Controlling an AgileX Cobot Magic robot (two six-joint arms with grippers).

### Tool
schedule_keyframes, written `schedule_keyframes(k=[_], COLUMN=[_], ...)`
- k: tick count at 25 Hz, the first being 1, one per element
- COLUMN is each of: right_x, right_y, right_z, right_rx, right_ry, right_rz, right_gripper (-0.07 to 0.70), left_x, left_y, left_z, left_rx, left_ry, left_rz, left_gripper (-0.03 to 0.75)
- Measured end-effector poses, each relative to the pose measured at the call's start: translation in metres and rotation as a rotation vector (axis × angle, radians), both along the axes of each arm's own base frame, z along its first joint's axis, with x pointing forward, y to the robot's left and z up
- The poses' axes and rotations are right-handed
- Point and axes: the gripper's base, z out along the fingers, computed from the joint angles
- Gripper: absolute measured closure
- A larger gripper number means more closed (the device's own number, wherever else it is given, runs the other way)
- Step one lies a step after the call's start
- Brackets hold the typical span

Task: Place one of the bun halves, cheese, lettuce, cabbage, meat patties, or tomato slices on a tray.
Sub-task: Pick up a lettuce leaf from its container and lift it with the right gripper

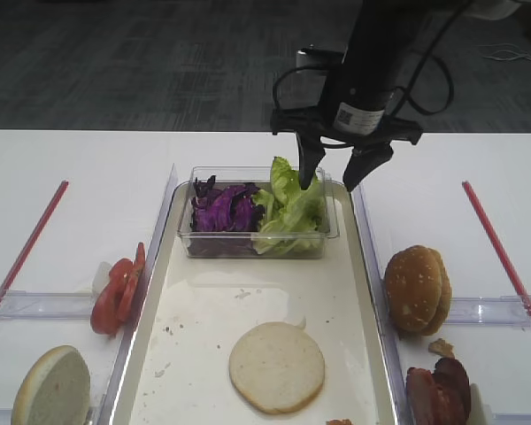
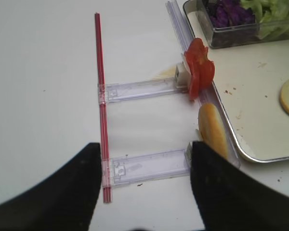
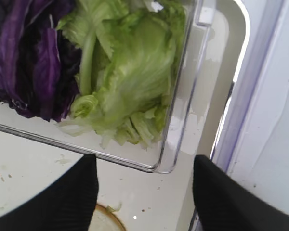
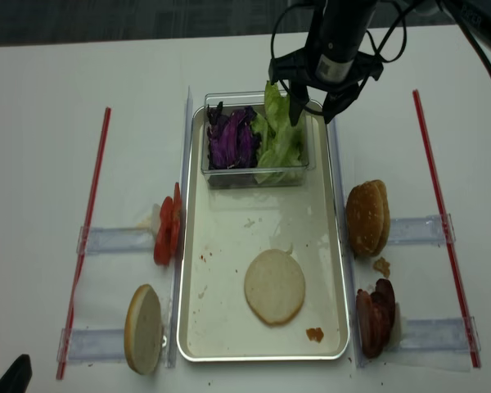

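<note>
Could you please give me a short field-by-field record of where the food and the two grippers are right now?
tray: middle of the table, one bun half lying flat on it
tub: at the far end of the tray, cabbage on its left side, lettuce on its right
right gripper: open, above the lettuce end of the tub, holding nothing
left gripper: open, over bare table left of the tray
tomato slices: left of the tray
meat patties: right of the tray
</note>
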Motion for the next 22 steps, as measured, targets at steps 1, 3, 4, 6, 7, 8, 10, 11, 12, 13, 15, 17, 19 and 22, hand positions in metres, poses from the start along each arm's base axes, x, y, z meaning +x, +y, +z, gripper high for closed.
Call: schedule_keyframes(k=[1,3,4,6,7,8,10,11,12,13,15,17,19,22], right_x=[-0.001,-0.001,-0.001,0.002,0.004,0.005,0.011,0.014,0.016,0.019,0.023,0.025,0.026,0.027], right_y=[0.003,0.009,0.012,0.019,0.021,0.026,0.033,0.036,0.04,0.041,0.042,0.041,0.038,0.037], right_z=[-0.002,-0.007,-0.008,-0.014,-0.016,-0.017,-0.019,-0.021,-0.022,-0.024,-0.028,-0.031,-0.031,-0.031], right_rx=[-0.001,-0.003,-0.003,-0.005,-0.005,-0.002,0.002,0.005,0.007,0.007,-0.005,-0.023,-0.05,-0.068], right_ry=[0.004,0.013,0.014,0.023,0.022,0.017,0.002,-0.003,-0.006,-0.008,-0.01,-0.013,-0.026,-0.033], right_rz=[0.008,0.02,0.022,0.028,0.029,0.035,0.046,0.046,0.047,0.043,0.029,0.019,0.018,0.004], right_gripper=[0.181,0.181,0.181,0.181,0.182,0.182,0.182,0.182,0.183,0.185,0.191,0.195,0.196,0.197], left_x=[0.0,0.0,0.0,0.0,0.0,0.0,0.0,0.0,0.0,0.0,0.0,0.0,0.0,0.0], left_y=[0.0,0.0,0.0,0.0,0.0,0.0,0.0,0.0,0.0,0.0,0.0,0.0,0.0,0.0], left_z=[0.0,0.0,0.0,0.0,0.0,0.0,0.0,0.0,0.0,0.0,0.0,0.0,0.0,0.0], left_rx=[0.0,0.0,0.0,0.0,0.0,0.0,0.0,0.0,0.0,0.0,0.0,0.0,0.0,0.0], left_ry=[0.0,0.0,0.0,0.0,0.0,0.0,0.0,0.0,0.0,0.0,0.0,0.0,0.0,0.0], left_rz=[0.0,0.0,0.0,0.0,0.0,0.0,0.0,0.0,0.0,0.0,0.0,0.0,0.0,0.0], left_gripper=[0.324,0.324,0.324,0.324,0.324,0.324,0.324,0.324,0.324,0.324,0.324,0.324,0.324,0.324])
